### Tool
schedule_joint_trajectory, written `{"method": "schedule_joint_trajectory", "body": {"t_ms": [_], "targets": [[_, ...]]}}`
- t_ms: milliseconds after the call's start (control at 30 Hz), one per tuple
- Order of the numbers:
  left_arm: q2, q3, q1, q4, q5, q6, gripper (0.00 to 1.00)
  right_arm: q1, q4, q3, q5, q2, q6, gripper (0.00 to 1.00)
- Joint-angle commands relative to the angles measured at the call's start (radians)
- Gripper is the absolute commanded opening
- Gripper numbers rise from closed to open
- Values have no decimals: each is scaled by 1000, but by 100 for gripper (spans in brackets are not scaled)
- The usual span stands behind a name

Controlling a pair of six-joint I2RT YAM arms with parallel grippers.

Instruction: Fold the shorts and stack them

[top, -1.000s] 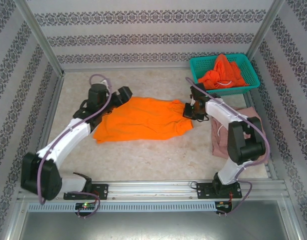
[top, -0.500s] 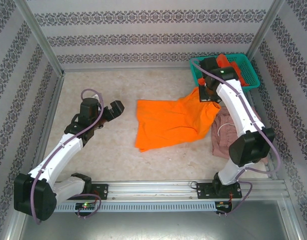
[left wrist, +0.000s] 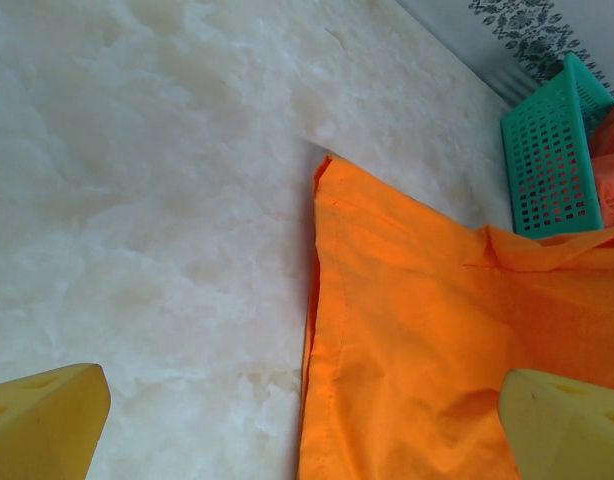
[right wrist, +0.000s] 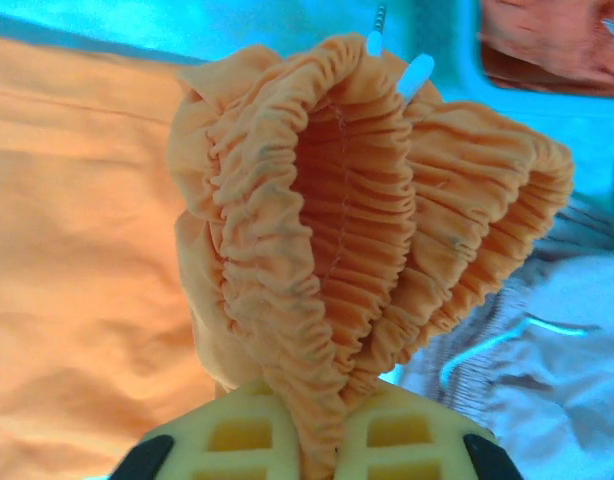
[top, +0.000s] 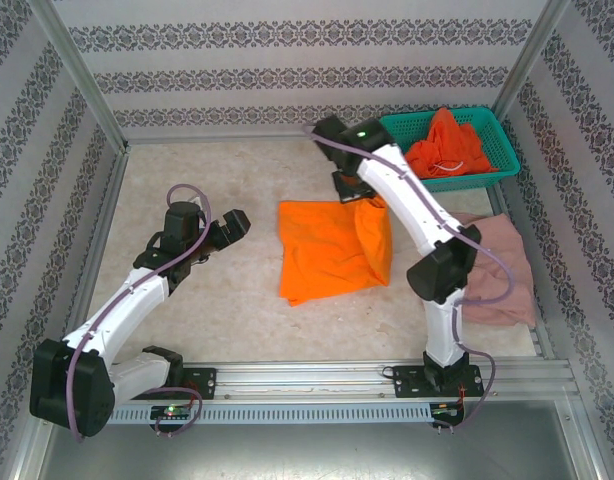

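Bright orange shorts point(top: 327, 250) lie mid-table, their right part lifted and doubled over toward the left. My right gripper point(top: 352, 195) hangs over their far edge. In the right wrist view it point(right wrist: 327, 445) is shut on the gathered elastic waistband point(right wrist: 327, 230), white drawstring tips point(right wrist: 417, 70) poking out above. My left gripper point(top: 230, 226) is open, just left of the shorts and apart from them. In the left wrist view its yellow fingertips point(left wrist: 42, 420) straddle the cloth's left hem point(left wrist: 322, 330). Dusty pink shorts point(top: 497, 275) lie at the right. More orange shorts point(top: 447, 150) fill the basket.
A teal mesh basket point(top: 502, 165) stands at the back right corner, also seen as the basket point(left wrist: 552, 150) in the left wrist view. Patterned walls and metal frame posts enclose the table. Bare tabletop point(top: 187, 310) lies left of the shorts.
My right gripper has carried the waistband end up and leftward, folding the orange shorts over themselves. My left gripper drew back to the left, away from the cloth, and stays open.
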Motion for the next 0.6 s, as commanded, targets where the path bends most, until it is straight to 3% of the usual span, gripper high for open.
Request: {"method": "schedule_joint_trajectory", "body": {"t_ms": [0,67,167,267,400,567], "targets": [[10,-12,13,48,21,-27,100,74,2,72,-128,102,78,28],[7,-10,12,51,23,-35,100,98,89,100,-308,133,79,50],[-6,-19,17,67,31,-59,100,88,316,41,-629,68,129,74],[-15,-21,17,85,47,-86,100,50,598,-159,-782,-88,239,87],[-13,-23,18,126,79,-125,100,-18,806,-449,-784,-241,327,91],[27,-13,18,179,145,-172,100,-65,949,-702,-813,-289,383,92]]}}
